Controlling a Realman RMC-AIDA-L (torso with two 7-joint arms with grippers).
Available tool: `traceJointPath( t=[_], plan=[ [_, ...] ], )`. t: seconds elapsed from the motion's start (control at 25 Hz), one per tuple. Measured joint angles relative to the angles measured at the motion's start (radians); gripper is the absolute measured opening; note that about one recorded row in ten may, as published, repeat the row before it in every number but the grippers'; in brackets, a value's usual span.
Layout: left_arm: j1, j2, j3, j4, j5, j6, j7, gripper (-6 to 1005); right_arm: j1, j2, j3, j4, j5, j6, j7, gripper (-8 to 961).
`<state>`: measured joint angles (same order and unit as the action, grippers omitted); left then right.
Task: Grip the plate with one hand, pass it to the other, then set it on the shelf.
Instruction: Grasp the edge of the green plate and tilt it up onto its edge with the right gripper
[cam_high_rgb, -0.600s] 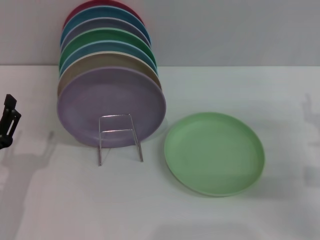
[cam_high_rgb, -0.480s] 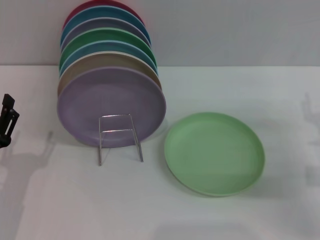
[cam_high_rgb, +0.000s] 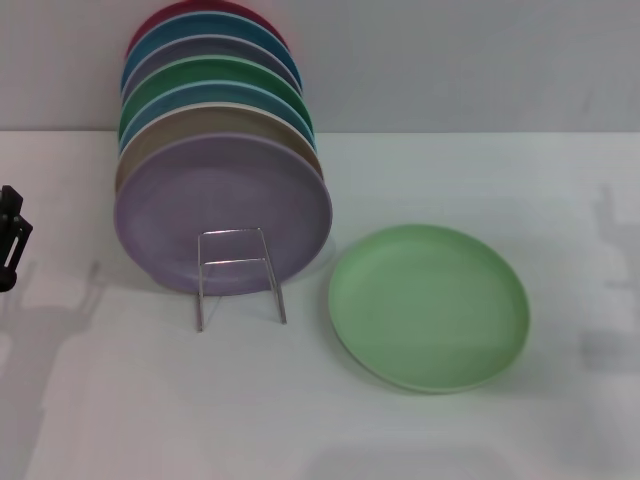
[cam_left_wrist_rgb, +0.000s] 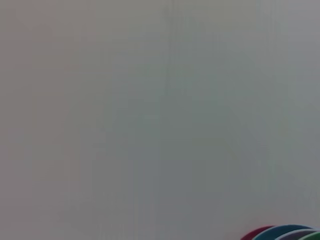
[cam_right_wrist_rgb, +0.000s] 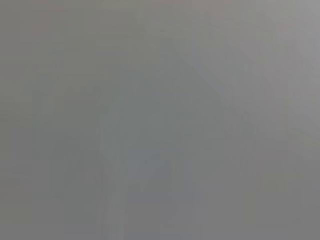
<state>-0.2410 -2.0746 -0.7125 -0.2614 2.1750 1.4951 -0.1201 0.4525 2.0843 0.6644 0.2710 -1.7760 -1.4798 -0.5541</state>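
Observation:
The light mint-green plate (cam_high_rgb: 428, 306) lies flat on the white table, right of centre in the head view. The thin silver wire shelf (cam_high_rgb: 238, 275) stands to its left, its looped front sticking out before a row of upright plates. My left gripper (cam_high_rgb: 10, 240) shows only as a black part at the far left edge, well away from the plate. My right gripper is out of view. The right wrist view shows only a blank grey surface.
Several plates stand upright in the shelf: a lilac one (cam_high_rgb: 222, 210) in front, then tan, blue, darker green (cam_high_rgb: 215, 75) and others behind. Their top rims (cam_left_wrist_rgb: 282, 233) show in the left wrist view. A grey wall runs behind the table.
My left gripper has slid a little further left. The plate and shelf have not moved.

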Motion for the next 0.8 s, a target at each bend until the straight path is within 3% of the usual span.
traceJointPath(
  t=[0.24, 0.32, 0.36, 0.4, 0.48, 0.56, 0.6, 0.64, 0.68, 0.76, 0.8],
  plan=[
    [-0.004, 0.000, 0.001, 0.003, 0.001, 0.000, 0.003, 807, -0.032, -0.013, 0.085, 0.180, 0.013, 0.114, -0.082, 625],
    [-0.004, 0.000, 0.001, 0.003, 0.001, 0.000, 0.003, 806, -0.052, -0.032, 0.130, 0.315, 0.007, 0.267, -0.082, 624],
    [-0.004, 0.000, 0.001, 0.003, 0.001, 0.000, 0.003, 806, -0.052, -0.032, 0.130, 0.315, 0.007, 0.267, -0.082, 624],
    [-0.004, 0.001, 0.001, 0.003, 0.004, 0.003, 0.003, 806, -0.065, -0.046, 0.156, 0.410, 0.005, 0.395, -0.082, 624],
    [-0.004, 0.001, 0.002, 0.002, 0.006, 0.004, 0.003, 805, -0.071, -0.053, 0.171, 0.450, 0.004, 0.457, -0.087, 624],
    [-0.002, 0.001, 0.002, 0.001, 0.007, 0.005, 0.000, 804, -0.090, -0.069, 0.216, 0.540, 0.002, 0.608, -0.109, 624],
    [-0.002, 0.001, 0.002, 0.000, 0.007, 0.005, -0.001, 804, -0.116, -0.080, 0.282, 0.623, 0.001, 0.773, -0.157, 624],
    [-0.002, 0.001, 0.002, -0.001, 0.007, 0.005, -0.001, 803, -0.116, -0.080, 0.282, 0.623, 0.001, 0.773, -0.157, 623],
    [-0.002, 0.001, 0.002, -0.002, 0.007, 0.005, -0.002, 803, -0.135, -0.080, 0.335, 0.668, 0.001, 0.868, -0.199, 623],
    [-0.002, 0.001, 0.002, -0.002, 0.008, 0.006, -0.003, 802, -0.176, -0.070, 0.454, 0.748, 0.001, 1.065, -0.294, 623],
    [-0.002, 0.000, 0.002, -0.002, 0.008, 0.006, -0.003, 802, -0.224, -0.045, 0.594, 0.824, -0.001, 1.277, -0.392, 623]
  ],
)
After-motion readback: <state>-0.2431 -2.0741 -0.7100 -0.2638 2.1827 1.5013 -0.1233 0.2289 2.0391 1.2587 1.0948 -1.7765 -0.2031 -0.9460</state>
